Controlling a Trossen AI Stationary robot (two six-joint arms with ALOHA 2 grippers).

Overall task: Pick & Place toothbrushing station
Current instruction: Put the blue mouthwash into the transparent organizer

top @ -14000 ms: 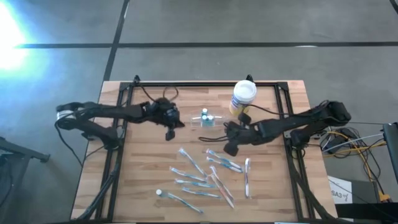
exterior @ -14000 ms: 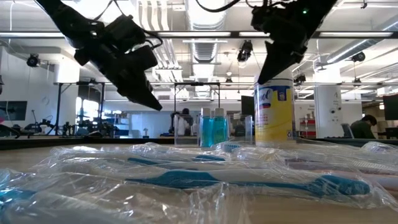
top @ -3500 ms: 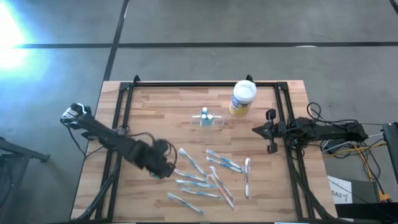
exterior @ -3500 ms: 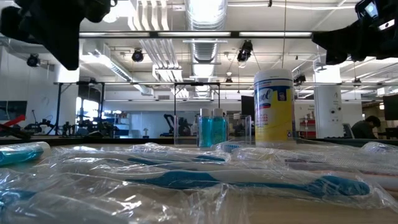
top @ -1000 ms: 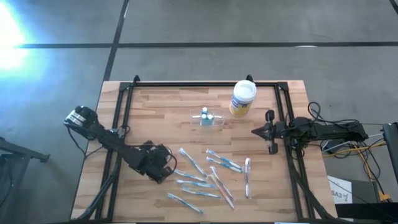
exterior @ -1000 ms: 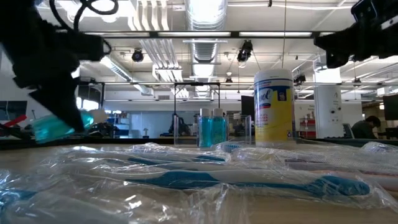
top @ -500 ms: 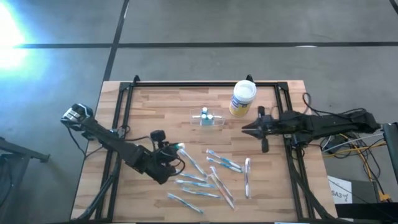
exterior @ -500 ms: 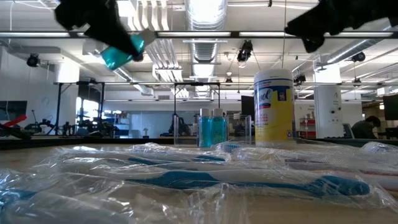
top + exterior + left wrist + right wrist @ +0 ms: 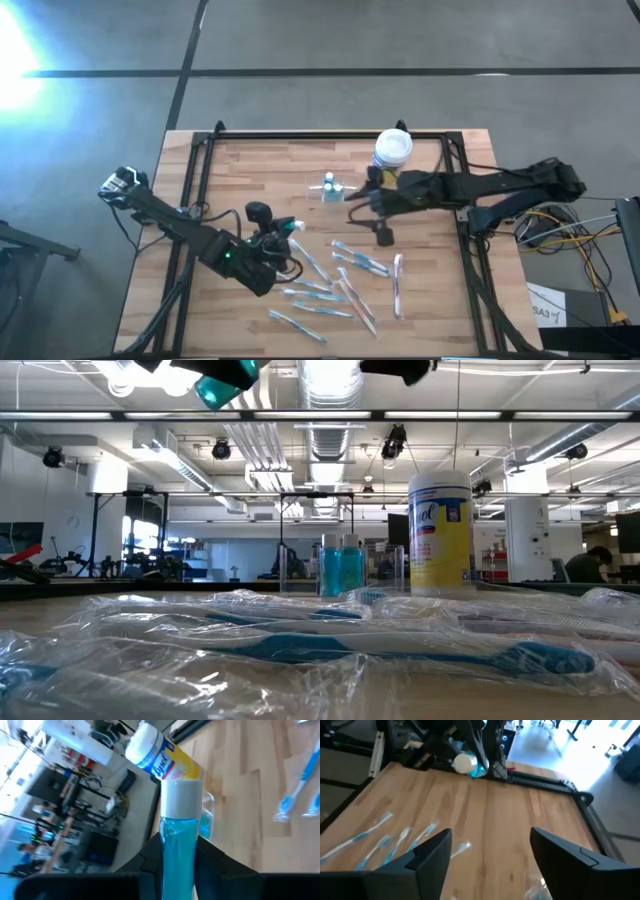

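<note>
Station (image 9: 333, 190) sits mid-table beside the canister (image 9: 392, 150): clear, light, slick, probably brittle, so grab its walls. Right gripper (image 9: 368, 205) hovers nearby, jaws wide; left gripper (image 9: 277, 238) clamps a blue bottle (image 9: 178, 840).

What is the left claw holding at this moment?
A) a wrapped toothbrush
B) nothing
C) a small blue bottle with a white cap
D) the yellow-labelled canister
C: the left wrist view shows the left claw shut on a small blue bottle with a white cap, lifted above the table.
</note>
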